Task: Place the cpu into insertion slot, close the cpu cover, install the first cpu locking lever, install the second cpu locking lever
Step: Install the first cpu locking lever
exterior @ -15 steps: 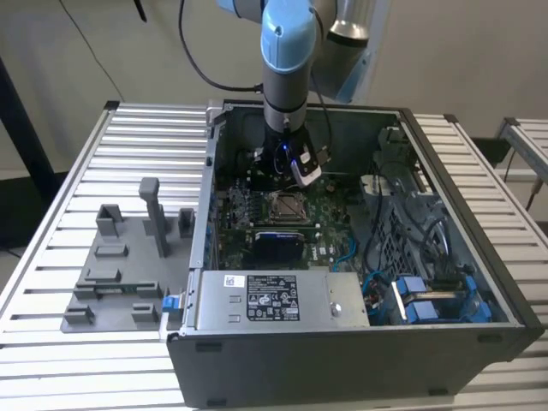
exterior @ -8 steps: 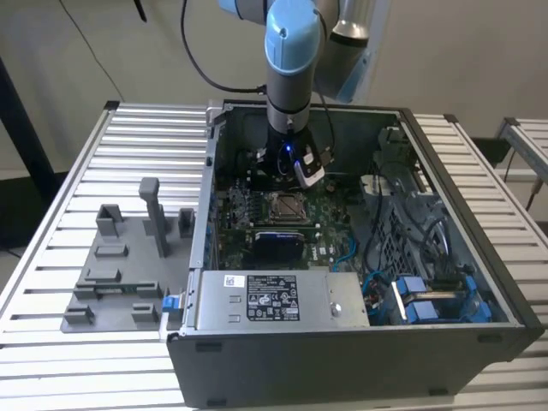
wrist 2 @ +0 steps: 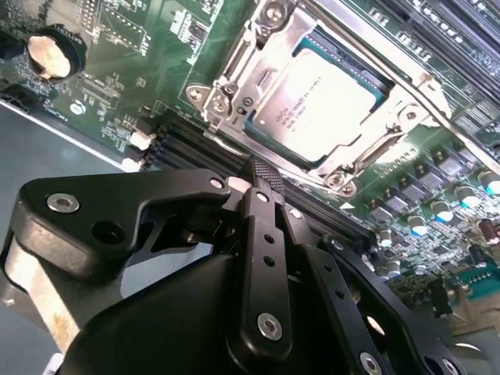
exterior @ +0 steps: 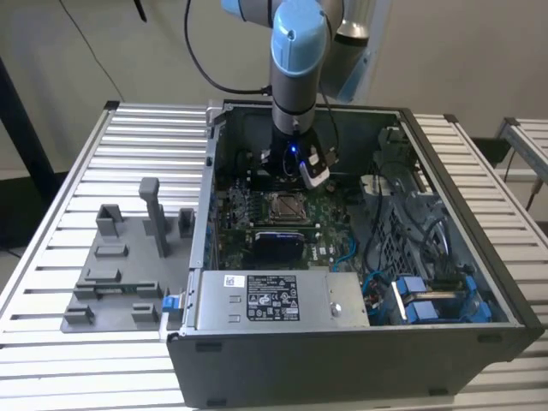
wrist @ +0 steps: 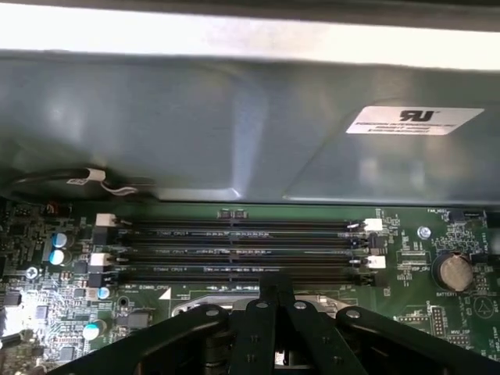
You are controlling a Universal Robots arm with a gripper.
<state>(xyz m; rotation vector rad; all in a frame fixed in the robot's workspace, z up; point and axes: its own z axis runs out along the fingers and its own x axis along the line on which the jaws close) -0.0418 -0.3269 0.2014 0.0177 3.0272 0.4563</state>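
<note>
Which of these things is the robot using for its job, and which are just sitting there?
For the job:
- the cpu
- the cpu cover, lying over it
- the insertion slot
- the gripper

Just sitting there:
- the memory slots
- the coin battery
- the grey power supply box
- the grey parts tray outside the case

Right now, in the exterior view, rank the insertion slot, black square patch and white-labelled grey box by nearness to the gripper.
1. insertion slot, right beside the gripper, mid-board.
2. black square patch, just past the slot.
3. white-labelled grey box, along the case's near wall.
</note>
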